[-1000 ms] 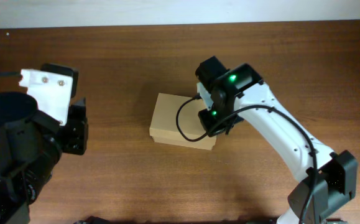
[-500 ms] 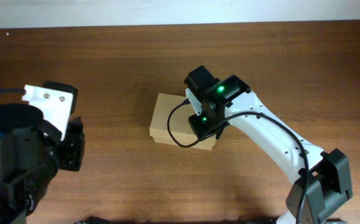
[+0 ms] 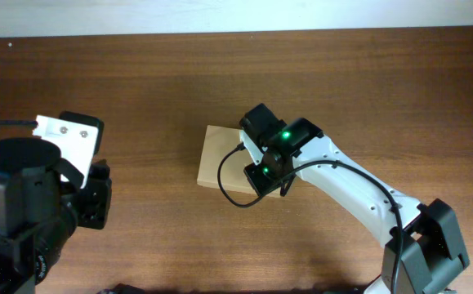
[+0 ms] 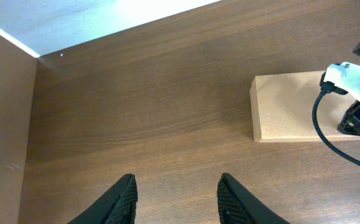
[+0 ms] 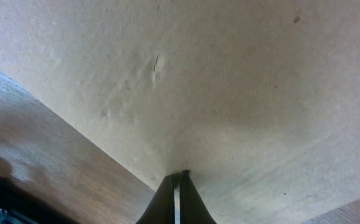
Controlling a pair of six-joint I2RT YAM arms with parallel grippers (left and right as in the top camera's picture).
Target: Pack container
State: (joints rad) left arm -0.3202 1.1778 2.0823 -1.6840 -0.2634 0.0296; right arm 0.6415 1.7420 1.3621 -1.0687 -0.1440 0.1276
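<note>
The container (image 3: 218, 153) is a plain light-brown cardboard box with its lid down, lying flat at the table's middle. It also shows at the right of the left wrist view (image 4: 288, 106) and fills the right wrist view (image 5: 229, 74). My right gripper (image 5: 180, 177) is shut, with its fingertips pressed together and touching the lid's top. From overhead, the right wrist (image 3: 267, 159) covers the box's right half. My left gripper (image 4: 176, 190) is open and empty above bare table, well left of the box, and it also appears in the overhead view (image 3: 97, 192).
The wooden table (image 3: 383, 90) runs back to a white wall edge (image 3: 220, 15). A brown cardboard-like panel (image 4: 2, 118) stands at the left edge of the left wrist view. A black cable (image 3: 229, 175) loops from the right wrist over the box.
My right arm has moved left and toward the front across the top of the box, staying shut. The left arm has shifted slightly toward the front.
</note>
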